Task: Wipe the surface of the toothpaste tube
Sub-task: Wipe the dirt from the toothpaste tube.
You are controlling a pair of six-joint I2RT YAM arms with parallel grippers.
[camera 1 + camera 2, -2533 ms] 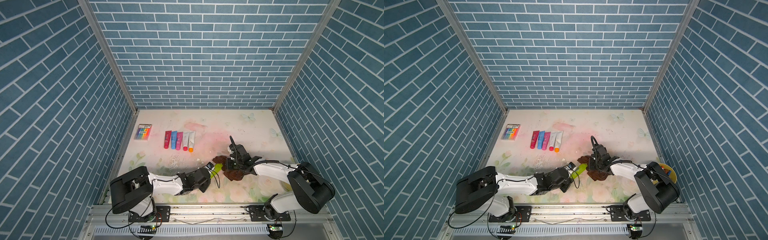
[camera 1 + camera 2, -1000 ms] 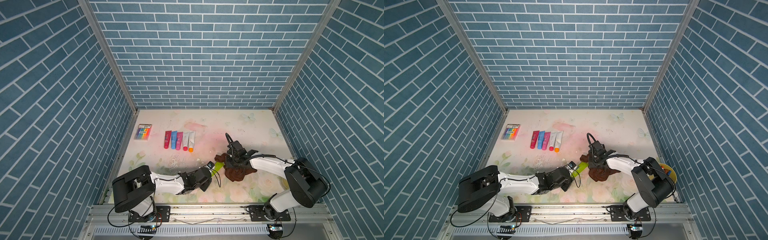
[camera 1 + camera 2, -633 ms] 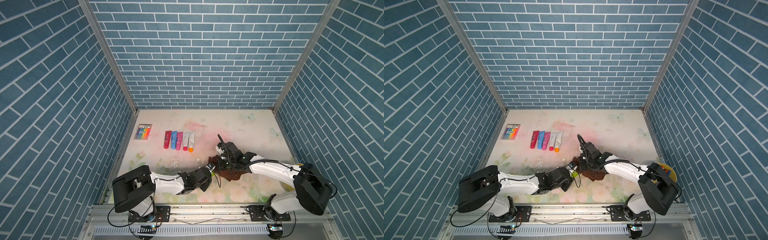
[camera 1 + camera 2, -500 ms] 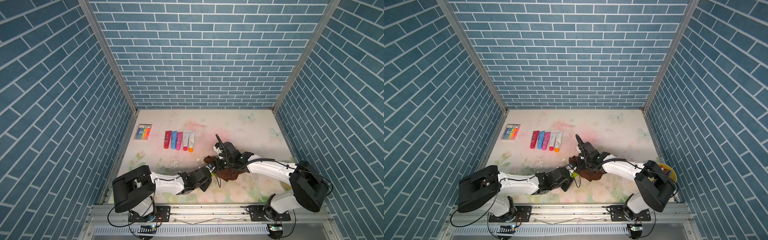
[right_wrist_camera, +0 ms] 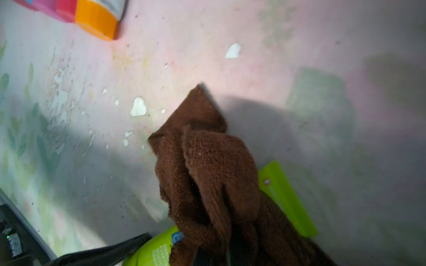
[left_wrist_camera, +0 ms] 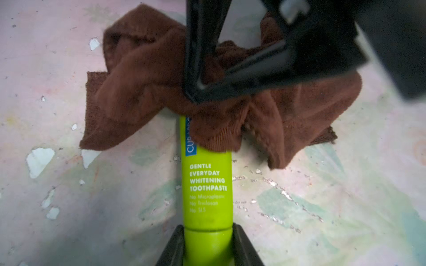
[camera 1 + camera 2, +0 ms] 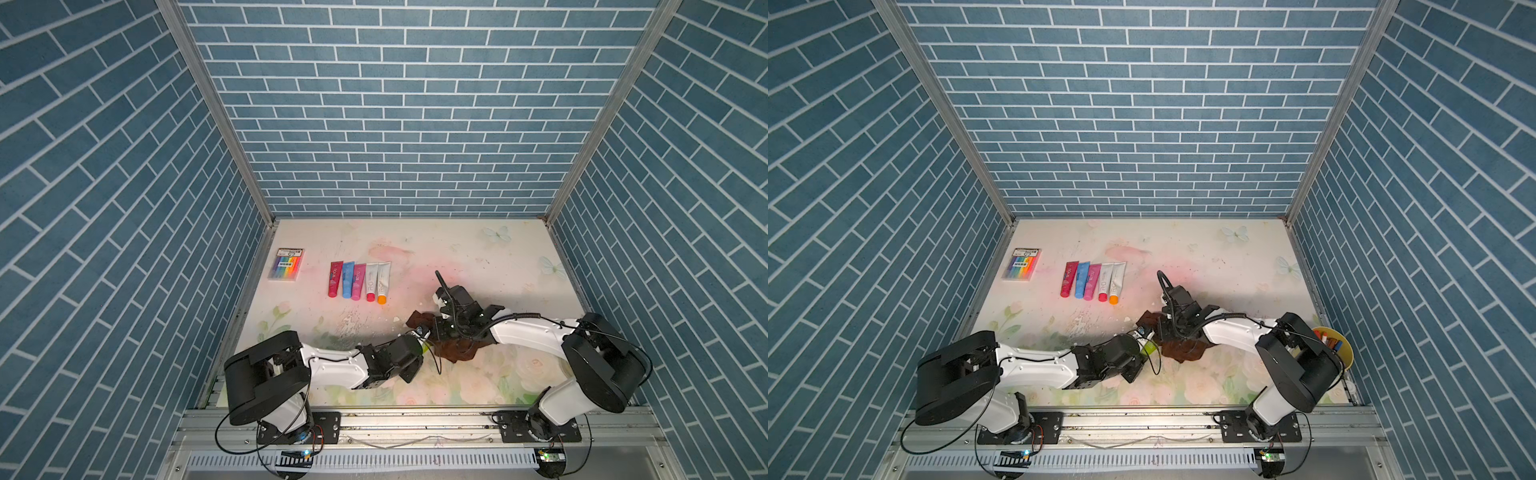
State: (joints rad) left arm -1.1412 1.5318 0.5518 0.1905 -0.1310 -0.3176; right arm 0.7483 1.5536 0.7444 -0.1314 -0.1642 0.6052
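**Table** [image 7: 478, 266]: pale floral top with chipped patches, and blue-brick walls on three sides. Clock positions below are read in the top views, with 12 at the back wall.

**Marker pack** [image 7: 286, 264]: lies flat at 10 o'clock, near the table's edge, with rainbow stripes facing up.

**Row of tubes** [image 7: 359, 280]: five tubes at 11 o'clock, lying side by side with their caps toward 6. They are red, blue and pink, then two pale ones with a red and an orange cap. The row is well apart from both arms.

**Left gripper** [image 6: 207, 247]: sits low over the table at about 6 o'clock from centre and points toward 1. The jaws are narrow, one finger on each side of the tube's cap end, clamping it.

**Tube** [image 6: 207, 184]: lime green, printed "GENTLE EVERYDAY WHITENING TOOTHPASTE". It is near the table's centre, on the 6 o'clock side, and runs from the left gripper toward 1. The cloth covers its far half. In the right wrist view the flat crimped end [image 5: 285, 198] sticks out past the cloth. In both top views only a sliver of green shows [image 7: 1147, 348].

**Cloth** [image 7: 457, 353]: brown and bunched, draped across the tube, with loose corners spread on the table on both sides.

**Right gripper** [image 6: 198, 85]: at 1 o'clock of the left gripper, directly above the tube. The jaws are closed and pinch a fold of the cloth.

**Bowl** [image 7: 1347, 349]: yellow, at 4 o'clock by the table's edge and partly behind the right arm. It holds small coloured items too small to name.
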